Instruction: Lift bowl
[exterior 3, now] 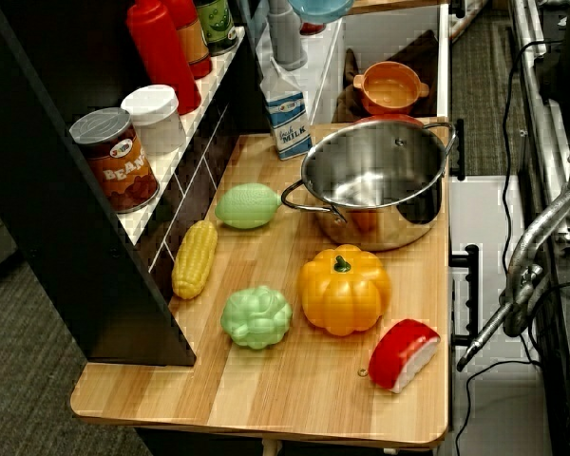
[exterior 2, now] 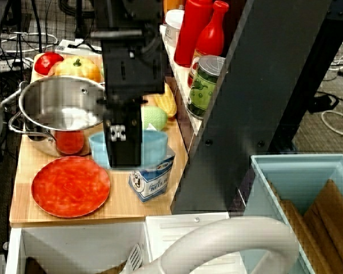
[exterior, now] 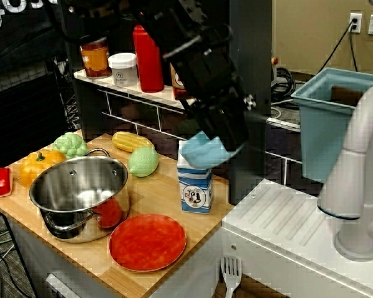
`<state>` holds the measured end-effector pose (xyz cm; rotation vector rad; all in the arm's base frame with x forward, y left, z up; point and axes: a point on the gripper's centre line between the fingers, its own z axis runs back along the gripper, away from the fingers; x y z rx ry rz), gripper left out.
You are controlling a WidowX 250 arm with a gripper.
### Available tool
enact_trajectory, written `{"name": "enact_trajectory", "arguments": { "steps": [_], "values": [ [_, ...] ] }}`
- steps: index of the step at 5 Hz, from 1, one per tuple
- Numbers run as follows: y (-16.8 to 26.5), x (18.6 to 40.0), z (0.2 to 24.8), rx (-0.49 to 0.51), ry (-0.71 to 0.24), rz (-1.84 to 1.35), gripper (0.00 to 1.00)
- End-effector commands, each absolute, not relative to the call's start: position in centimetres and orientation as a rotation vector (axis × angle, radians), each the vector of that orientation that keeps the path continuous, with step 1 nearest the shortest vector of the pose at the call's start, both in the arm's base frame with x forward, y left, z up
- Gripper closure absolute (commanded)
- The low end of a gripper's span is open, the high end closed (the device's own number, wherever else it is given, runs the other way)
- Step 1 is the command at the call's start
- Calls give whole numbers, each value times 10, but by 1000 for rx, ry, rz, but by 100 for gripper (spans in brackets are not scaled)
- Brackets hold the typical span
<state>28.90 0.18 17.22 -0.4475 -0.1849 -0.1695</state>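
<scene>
Small smooth light-blue bowl (exterior: 206, 151)

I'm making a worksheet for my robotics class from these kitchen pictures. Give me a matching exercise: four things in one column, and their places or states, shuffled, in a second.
Things:
1. bowl
2. plate
3. milk carton
4. pot

Places or states:
A. stands upright on the board, under the gripper
B. lies flat at the board's front edge
C. held up in the air
D. stands beside the orange pepper

Pairs: 1-C, 2-B, 3-A, 4-D
</scene>
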Motion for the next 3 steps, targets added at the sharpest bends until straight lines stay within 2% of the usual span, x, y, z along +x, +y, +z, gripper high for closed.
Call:
{"name": "enact_trajectory", "arguments": {
  "steps": [1, 3],
  "values": [
    [14, 281, 209, -441, -264, -181, 100],
    [21, 276, 217, -455, -273, -180, 100]
  ]
}}
